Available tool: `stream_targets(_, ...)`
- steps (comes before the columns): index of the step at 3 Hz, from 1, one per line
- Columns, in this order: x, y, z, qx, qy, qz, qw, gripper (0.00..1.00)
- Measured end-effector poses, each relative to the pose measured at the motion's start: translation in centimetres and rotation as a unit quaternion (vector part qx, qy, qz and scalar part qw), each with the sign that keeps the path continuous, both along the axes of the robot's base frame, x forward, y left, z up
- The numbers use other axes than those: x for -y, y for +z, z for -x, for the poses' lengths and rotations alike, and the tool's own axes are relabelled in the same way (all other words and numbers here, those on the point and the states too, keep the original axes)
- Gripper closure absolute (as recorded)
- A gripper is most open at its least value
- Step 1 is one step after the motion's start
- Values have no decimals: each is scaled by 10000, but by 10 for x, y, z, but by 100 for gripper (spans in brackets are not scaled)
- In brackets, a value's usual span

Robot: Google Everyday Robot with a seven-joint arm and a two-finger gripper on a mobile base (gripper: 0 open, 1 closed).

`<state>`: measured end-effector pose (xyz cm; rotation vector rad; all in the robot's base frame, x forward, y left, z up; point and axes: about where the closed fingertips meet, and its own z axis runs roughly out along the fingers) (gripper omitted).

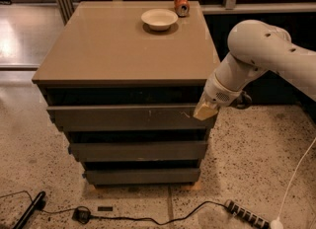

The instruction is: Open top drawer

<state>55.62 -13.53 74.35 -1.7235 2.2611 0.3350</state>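
Note:
The top drawer (123, 118) is the widest of three dark grey-brown drawer fronts in the cabinet, with small pale scratches right of centre. It stands a little proud of the cabinet top, with a dark gap above it. My gripper (204, 110) hangs from the white arm (256, 55) at the drawer's upper right corner, its pale tip against the front's top edge.
A white bowl (159, 19) and an orange can (181, 4) stand at the back of the cabinet top (118, 50). Two smaller drawers (138, 150) sit below. A black cable (148, 218) and a power strip (247, 214) lie on the speckled floor in front.

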Motion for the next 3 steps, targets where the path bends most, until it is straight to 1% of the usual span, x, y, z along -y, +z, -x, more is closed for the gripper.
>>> stream_targets(2, 0, 0, 0, 0, 0, 0, 10000, 31)
stream_targets(3, 0, 0, 0, -1, 1, 0, 10000, 0)
